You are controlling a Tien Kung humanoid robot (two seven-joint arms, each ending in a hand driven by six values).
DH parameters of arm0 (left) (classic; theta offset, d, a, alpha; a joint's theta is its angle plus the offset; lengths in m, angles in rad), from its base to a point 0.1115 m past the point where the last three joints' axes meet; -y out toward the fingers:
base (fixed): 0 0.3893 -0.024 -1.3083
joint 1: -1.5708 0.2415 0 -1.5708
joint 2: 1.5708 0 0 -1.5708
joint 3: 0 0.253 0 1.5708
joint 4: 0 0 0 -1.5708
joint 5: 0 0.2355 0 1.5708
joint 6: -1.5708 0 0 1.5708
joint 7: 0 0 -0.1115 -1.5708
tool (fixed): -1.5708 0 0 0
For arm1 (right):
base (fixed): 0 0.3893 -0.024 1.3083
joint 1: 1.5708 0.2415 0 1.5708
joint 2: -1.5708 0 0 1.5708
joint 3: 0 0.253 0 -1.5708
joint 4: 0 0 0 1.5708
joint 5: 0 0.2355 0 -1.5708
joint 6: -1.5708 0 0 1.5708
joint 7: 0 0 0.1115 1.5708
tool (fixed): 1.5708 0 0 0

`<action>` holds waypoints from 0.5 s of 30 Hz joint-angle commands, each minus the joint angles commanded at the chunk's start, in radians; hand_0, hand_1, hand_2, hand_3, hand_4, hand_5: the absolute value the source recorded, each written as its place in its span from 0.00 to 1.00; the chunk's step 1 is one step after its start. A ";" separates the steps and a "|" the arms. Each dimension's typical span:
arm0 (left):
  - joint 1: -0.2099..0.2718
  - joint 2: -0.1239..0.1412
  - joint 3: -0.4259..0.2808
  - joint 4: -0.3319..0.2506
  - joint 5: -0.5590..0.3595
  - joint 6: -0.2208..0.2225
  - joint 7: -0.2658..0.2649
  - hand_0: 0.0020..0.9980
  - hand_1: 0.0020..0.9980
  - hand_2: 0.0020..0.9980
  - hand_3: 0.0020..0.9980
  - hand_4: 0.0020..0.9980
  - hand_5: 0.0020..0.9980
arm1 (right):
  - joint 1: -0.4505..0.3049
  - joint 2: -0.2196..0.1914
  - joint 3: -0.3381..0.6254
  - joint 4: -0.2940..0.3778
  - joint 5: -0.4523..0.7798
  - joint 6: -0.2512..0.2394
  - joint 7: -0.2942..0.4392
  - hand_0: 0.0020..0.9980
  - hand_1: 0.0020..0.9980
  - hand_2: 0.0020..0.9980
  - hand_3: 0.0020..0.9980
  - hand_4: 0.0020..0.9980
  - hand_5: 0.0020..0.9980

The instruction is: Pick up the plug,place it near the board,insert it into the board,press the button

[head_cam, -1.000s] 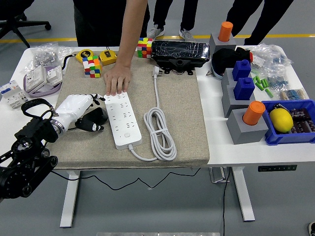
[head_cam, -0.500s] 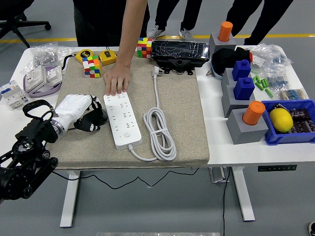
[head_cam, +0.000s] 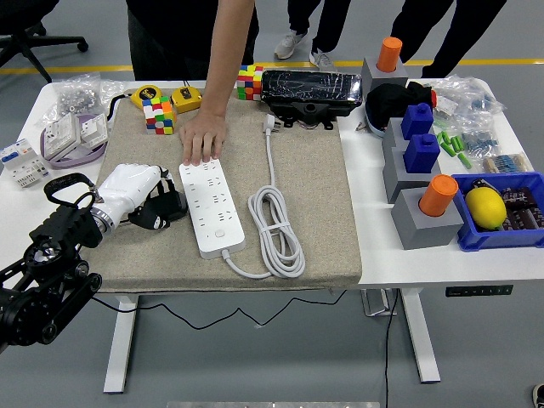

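The robot's left hand [head_cam: 136, 191], fingers curled round the black plug [head_cam: 159, 210], has edged closer to the white power strip [head_cam: 210, 206] over the last second; the plug now sits just beside its left edge. A person's hand [head_cam: 202, 138] presses the strip's far end, so insertion looks next.

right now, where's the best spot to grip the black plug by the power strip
Grip the black plug around its chunky body, coming from the left, where the left hand already wraps it. The power strip blocks its right side, and a person's hand holds the strip's far end.
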 joint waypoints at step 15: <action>0.012 0.014 -0.020 -0.073 -0.007 -0.004 0.001 0.23 0.31 0.42 0.51 0.93 0.00 | -0.007 0.000 -0.002 0.000 -0.003 0.000 -0.002 0.78 0.73 0.73 0.76 1.00 1.00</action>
